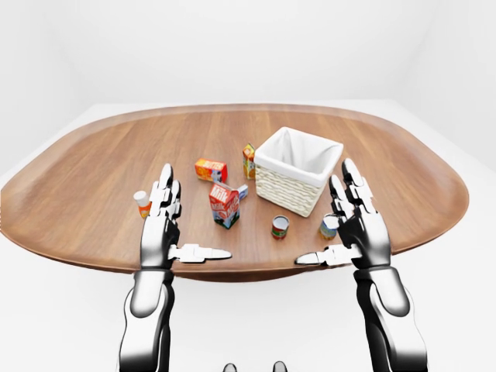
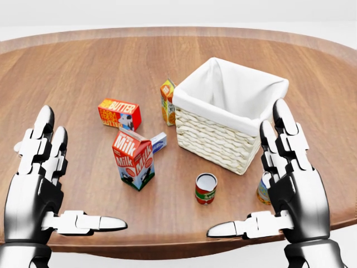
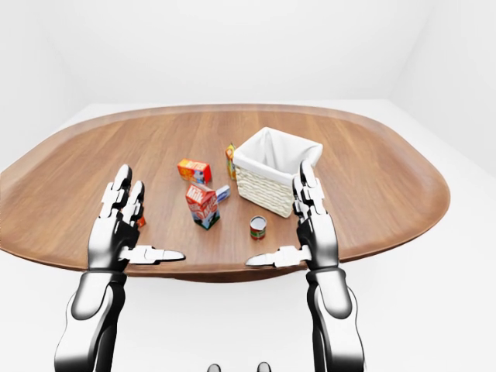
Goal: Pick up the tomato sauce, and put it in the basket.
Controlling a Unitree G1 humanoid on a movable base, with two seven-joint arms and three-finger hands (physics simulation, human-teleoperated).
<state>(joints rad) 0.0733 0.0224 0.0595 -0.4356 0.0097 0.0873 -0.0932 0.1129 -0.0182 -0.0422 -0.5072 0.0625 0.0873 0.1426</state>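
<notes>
The tomato sauce is a small red can with a green band (image 2: 206,188). It stands upright on the wooden table, just below the basket in the head view. The wicker basket (image 2: 215,137) has a white cloth liner and nothing shows inside it. My left hand (image 2: 78,178) is open, held up at the lower left, far left of the can. My right hand (image 2: 248,173) is open at the lower right, a short way right of the can. Neither hand touches anything.
A milk carton (image 2: 134,159) stands left of the can. A butter box (image 2: 119,114), an orange carton (image 2: 167,100) and a small blue-white box (image 2: 158,142) lie above it. A second can (image 2: 263,192) stands behind my right hand. An orange bottle (image 1: 142,203) stands behind my left hand.
</notes>
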